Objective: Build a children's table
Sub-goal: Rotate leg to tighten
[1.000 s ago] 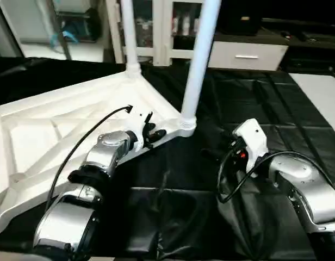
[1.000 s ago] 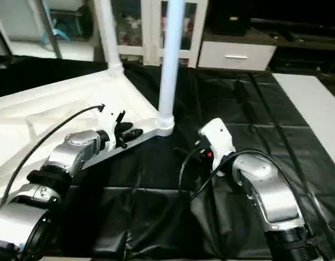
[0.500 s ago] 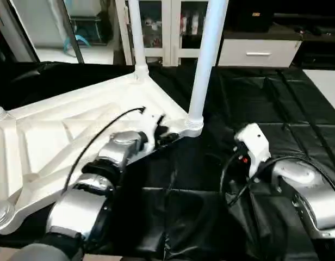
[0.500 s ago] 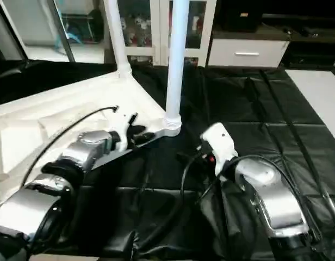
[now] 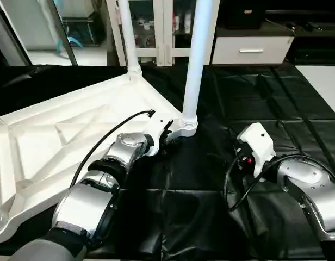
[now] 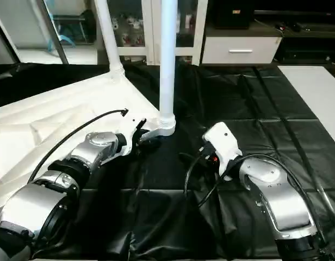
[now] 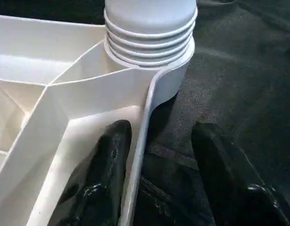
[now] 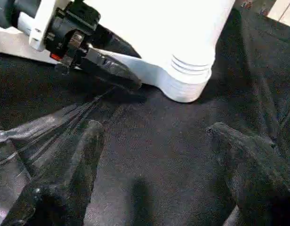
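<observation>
Left wrist view: left gripper (image 7: 157, 162) straddles the tabletop (image 7: 65, 94) rim, 1 finger (image 7: 105, 174) inside, 1 outside, half-open, not yet clamped. Upright leg (image 5: 197, 60) rises directly ahead of the fingertips. Right gripper (image 8: 149, 165) stands wide, empty, farther off.

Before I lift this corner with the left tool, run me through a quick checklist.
1. Left tool straddles the tabletop rim, one finger inside, one outside: ok.
2. Rim clamped between those fingers: not ok, a gap remains.
3. Nearest leg upright in its corner socket: ok.
4. Far leg upright in its socket: ok.
5. Right tool open and empty over the black cover: ok.
6. Remaining legs fitted: cannot tell.
</observation>
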Controlling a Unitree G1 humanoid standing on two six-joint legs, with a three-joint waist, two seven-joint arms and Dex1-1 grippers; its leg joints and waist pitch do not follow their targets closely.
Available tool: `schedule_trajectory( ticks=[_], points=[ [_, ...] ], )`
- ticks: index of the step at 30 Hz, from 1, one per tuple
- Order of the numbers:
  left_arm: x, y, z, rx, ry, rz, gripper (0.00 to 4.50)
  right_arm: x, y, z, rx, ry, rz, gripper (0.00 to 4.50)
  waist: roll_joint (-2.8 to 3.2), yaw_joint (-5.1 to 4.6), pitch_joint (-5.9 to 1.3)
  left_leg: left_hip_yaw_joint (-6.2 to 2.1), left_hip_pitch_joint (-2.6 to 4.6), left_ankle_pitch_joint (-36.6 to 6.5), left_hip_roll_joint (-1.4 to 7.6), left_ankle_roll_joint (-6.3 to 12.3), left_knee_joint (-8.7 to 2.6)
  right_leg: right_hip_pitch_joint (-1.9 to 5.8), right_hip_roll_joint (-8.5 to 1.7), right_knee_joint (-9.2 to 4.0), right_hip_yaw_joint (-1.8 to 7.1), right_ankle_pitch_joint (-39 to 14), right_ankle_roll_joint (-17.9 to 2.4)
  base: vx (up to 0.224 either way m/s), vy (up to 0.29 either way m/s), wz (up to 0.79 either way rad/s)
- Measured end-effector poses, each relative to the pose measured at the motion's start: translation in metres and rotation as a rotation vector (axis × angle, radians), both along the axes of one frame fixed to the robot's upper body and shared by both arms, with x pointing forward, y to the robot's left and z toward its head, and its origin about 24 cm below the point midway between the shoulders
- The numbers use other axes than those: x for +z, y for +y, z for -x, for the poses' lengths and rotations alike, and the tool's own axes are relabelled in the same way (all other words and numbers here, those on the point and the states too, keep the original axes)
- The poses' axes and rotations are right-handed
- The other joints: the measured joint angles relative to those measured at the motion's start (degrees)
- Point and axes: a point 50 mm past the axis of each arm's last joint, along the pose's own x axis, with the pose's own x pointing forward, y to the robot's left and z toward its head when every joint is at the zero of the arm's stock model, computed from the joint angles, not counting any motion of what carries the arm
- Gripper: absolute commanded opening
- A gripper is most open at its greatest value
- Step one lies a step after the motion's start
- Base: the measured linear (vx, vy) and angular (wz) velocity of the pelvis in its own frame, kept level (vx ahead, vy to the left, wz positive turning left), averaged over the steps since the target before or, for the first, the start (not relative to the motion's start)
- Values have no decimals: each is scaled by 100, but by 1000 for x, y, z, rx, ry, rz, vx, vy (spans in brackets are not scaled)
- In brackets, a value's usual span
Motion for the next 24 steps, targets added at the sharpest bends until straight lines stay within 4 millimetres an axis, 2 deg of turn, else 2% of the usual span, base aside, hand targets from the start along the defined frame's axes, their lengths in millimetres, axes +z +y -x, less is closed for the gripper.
schedule_trajectory(
  ticks=[6,7,9,16,19,21,24],
  points=[
    [11,-1,-6,5,-38,26,246,0,3,3,19,1,6,386,0,12,0,0,0,0,0,0,-1,-1,0,-2,0,1,0,0,0,0],
    [12,-1,-6,3,-36,26,229,-1,4,4,28,3,6,386,0,12,0,0,0,0,0,0,-1,-1,0,-3,1,1,0,0,0,0],
    [9,-1,-5,1,-13,24,229,0,5,4,33,3,6,386,0,12,0,1,-3,0,0,0,-2,-5,0,-6,1,1,1,0,0,0],
    [8,0,-5,9,-4,9,152,0,3,4,34,4,14,386,10,12,-2,1,-1,-1,0,1,-8,-6,0,-10,1,0,1,0,0,0],
    [7,1,-5,18,-4,-10,143,0,3,4,33,4,16,386,21,1,-9,1,1,-1,0,1,-9,-5,0,-9,1,0,1,0,0,0],
    [7,1,-5,17,2,-21,108,0,3,4,33,4,16,386,28,-2,-13,1,3,-1,0,1,-10,-5,0,-9,1,0,1,0,0,0],
    [6,3,-5,15,14,-42,96,0,3,4,36,5,18,386,38,-2,-20,1,5,-1,0,1,-14,-5,0,-9,1,0,1,0,0,0]
  ],
)
